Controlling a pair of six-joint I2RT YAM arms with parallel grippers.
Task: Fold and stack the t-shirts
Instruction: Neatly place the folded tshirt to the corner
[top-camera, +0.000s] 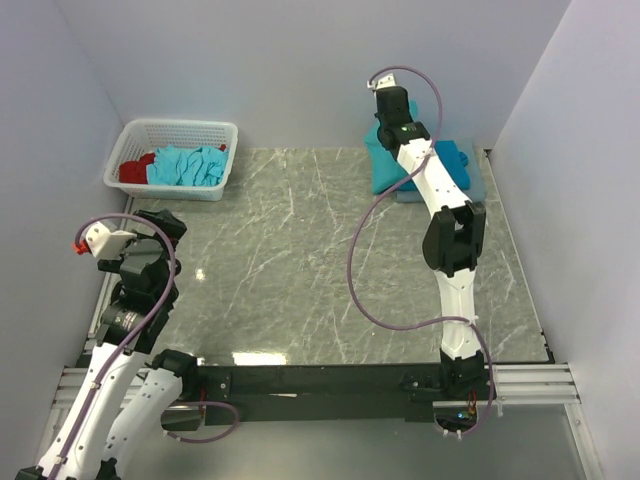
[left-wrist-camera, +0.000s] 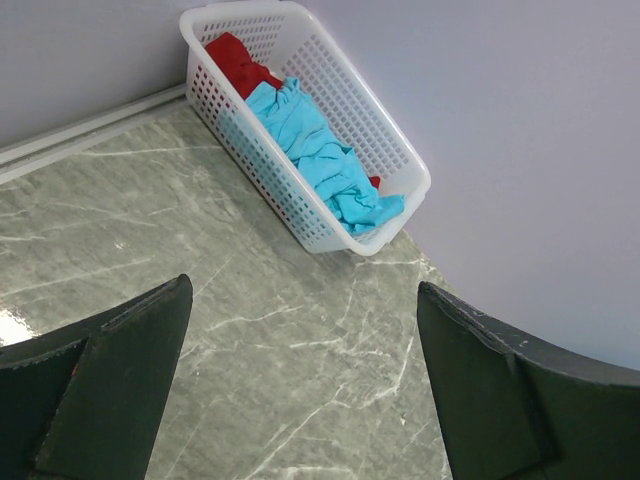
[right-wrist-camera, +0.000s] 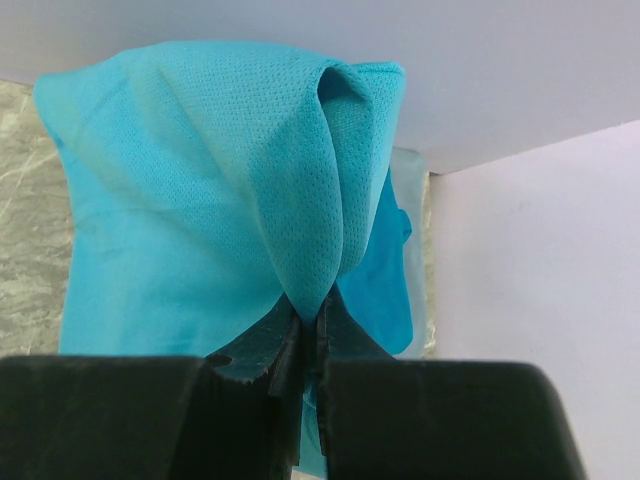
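from above, the stack (top-camera: 458, 160) lies in the far right corner; crumpled t-shirts (top-camera: 190, 165) wait in the basket (top-camera: 225, 128). left wrist: your left gripper (left-wrist-camera: 300, 390) hangs empty, fingers wide apart, facing that basket. right wrist: your right gripper (right-wrist-camera: 310, 320) pinches a fold of teal t-shirt (right-wrist-camera: 200, 180), so you're probably stacking; next, lower it squarely, then let go.

A grey-green marbled table (top-camera: 300, 270), veined in white, is seen from above; it is glossy, and bright patches of light are mirrored near its left and near edges. At its far left corner a white lattice basket (top-camera: 170, 190) is set, turned slightly askew to the back edge. At the far right corner a pile of teal shirts (top-camera: 385, 170) is laid, with a paler blue-grey layer seen lowest against the marble.
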